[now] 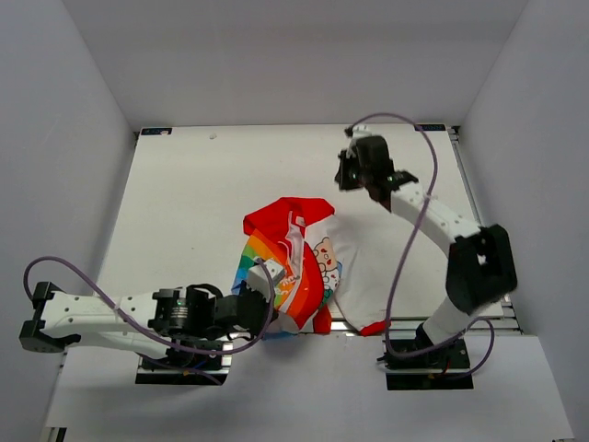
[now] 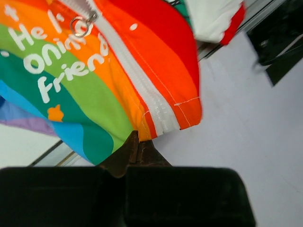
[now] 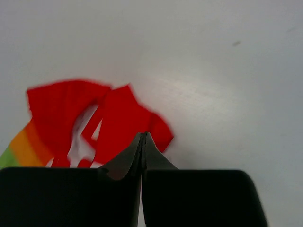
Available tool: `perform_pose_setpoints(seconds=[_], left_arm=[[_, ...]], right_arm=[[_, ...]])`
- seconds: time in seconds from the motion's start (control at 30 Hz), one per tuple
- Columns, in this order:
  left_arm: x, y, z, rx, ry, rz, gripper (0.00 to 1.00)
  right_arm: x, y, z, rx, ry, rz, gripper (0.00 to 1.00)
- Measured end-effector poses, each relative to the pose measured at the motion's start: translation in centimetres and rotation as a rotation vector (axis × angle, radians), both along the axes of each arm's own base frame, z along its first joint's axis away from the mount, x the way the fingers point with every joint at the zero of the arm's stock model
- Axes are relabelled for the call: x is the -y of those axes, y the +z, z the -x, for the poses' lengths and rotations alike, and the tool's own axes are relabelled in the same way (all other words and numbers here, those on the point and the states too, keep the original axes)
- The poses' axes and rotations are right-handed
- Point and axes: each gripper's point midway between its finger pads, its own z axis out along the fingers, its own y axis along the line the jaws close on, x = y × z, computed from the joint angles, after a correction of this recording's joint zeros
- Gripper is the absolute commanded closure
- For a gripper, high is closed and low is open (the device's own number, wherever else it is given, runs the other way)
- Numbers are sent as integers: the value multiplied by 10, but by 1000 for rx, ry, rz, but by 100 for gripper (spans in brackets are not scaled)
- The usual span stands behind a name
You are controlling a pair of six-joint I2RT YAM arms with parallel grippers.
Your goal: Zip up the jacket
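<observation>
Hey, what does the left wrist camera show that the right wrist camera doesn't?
Left wrist only: the rainbow hem with white lettering, the zipper pull, a red cuff. Right wrist only: the red hood lying on the table. Both: the jacket, plus each arm's own shut fingertips, left gripper at the hem, right gripper above the table.

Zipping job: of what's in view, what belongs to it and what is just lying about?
Job:
- jacket
- its zipper and pull ring
- left tool, shut, by the zipper's end
- right tool, shut, off the jacket

Lying about:
- speck on the table
- corner tag
- purple cables
</observation>
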Motion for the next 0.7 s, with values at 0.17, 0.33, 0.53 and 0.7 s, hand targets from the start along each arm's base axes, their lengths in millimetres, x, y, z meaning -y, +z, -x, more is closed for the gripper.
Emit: perform_pose_setpoints(seconds=[0.17,0.33,0.53,0.7], left_arm=[[-2,-37,10,-58,-18,-106,23],[3,-56,23,-130,-45,-171,2],[1,-38,12,-123,59,-97,2],[-7,-10,-34,-111,287,103,2]], right_arm=[[-30,-34,97,-123,281,-90,92],[-51,-59,136,-204,388,-108,54],[-70,-74,164,-233,461,-59,52],[-76,-80,167,-216,446,-31,51]])
